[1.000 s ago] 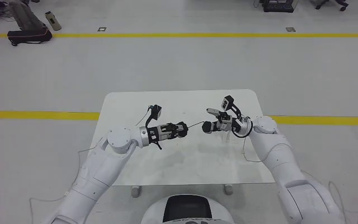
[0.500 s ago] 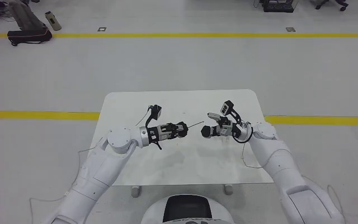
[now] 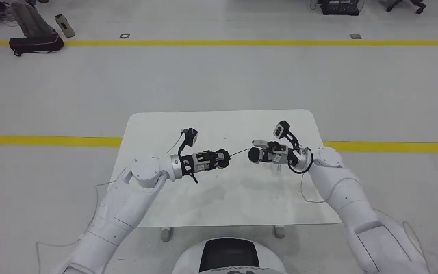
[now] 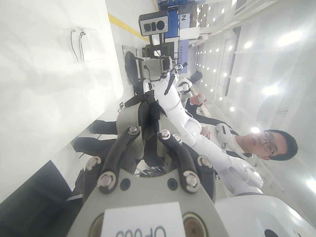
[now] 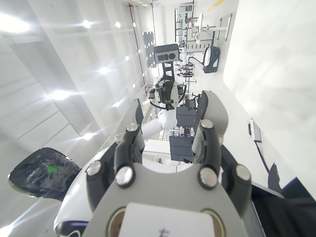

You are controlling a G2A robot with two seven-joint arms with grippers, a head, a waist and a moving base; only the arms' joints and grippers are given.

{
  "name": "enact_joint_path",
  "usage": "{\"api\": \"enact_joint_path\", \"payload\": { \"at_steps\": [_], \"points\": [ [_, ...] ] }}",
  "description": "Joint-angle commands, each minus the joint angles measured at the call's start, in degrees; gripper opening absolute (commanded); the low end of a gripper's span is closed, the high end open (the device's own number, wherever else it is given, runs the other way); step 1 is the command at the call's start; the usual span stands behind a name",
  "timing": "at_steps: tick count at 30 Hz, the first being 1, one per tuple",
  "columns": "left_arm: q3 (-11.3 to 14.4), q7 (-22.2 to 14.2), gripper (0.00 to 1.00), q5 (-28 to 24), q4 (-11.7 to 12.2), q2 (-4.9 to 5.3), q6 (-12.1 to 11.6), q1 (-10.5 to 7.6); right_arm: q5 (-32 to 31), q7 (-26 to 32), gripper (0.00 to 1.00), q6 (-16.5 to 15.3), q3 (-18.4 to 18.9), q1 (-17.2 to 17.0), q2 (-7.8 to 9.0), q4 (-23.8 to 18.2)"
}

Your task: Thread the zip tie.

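A thin dark zip tie (image 3: pixel 237 152) sticks out level from my left gripper (image 3: pixel 222 159), which is shut on one end of it above the middle of the white table (image 3: pixel 205 127). In the left wrist view the left gripper (image 4: pixel 147 110) has its dark pads pressed together. My right gripper (image 3: pixel 254 154) faces it from the right, a short gap from the tie's free tip. In the right wrist view the right gripper (image 5: pixel 172 107) stands open, with the left gripper (image 5: pixel 168 94) showing farther off between its fingers.
A clear flat bag with a few dark ties (image 4: pixel 80 44) lies on the table near the right arm. A person with hand controllers (image 4: pixel 197 98) stands beyond the table's edge. Yellow floor lines (image 3: pixel 61 140) run past the table.
The right gripper shifted slightly toward the front of the table, then came back level with the tie's tip. The left arm and the zip tie have kept still.
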Motion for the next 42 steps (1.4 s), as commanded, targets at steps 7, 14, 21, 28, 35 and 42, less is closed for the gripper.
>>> {"api": "enact_joint_path", "payload": {
  "at_steps": [7, 14, 21, 28, 35, 42],
  "points": [
    [0.0, 0.0, 0.0, 0.0, 0.0, 0.0, 0.0, 0.0, 0.9, 0.0, 0.37, 0.0, -2.2, 1.5, 0.12, 0.9],
    [0.0, 0.0, 0.0, 0.0, 0.0, 0.0, 0.0, 0.0, 1.0, 0.0, 0.31, 0.0, -3.2, 2.2, 0.36, 1.2],
    [0.2, -0.2, 0.0, -2.5, 0.2, 0.03, 0.3, 0.43, 1.1, 0.0, 0.31, 0.0, -3.6, 2.5, 0.74, 1.4],
    [-0.8, -7.1, 0.0, -10.1, 2.0, 0.37, 0.0, 0.07, 2.1, 0.0, 0.31, 0.0, -4.1, 2.2, 1.53, 0.6],
    [-0.2, -11.5, 0.0, -13.0, 3.4, 0.64, 0.4, -0.71, 5.0, 0.0, 0.31, 0.0, -6.7, 1.5, 2.43, -1.9],
    [0.9, -12.0, 0.0, -14.3, 4.3, 0.67, -0.1, -1.28, 8.7, 0.0, 0.32, 0.0, -10.9, 1.2, 3.88, -4.2]
  ]
}}
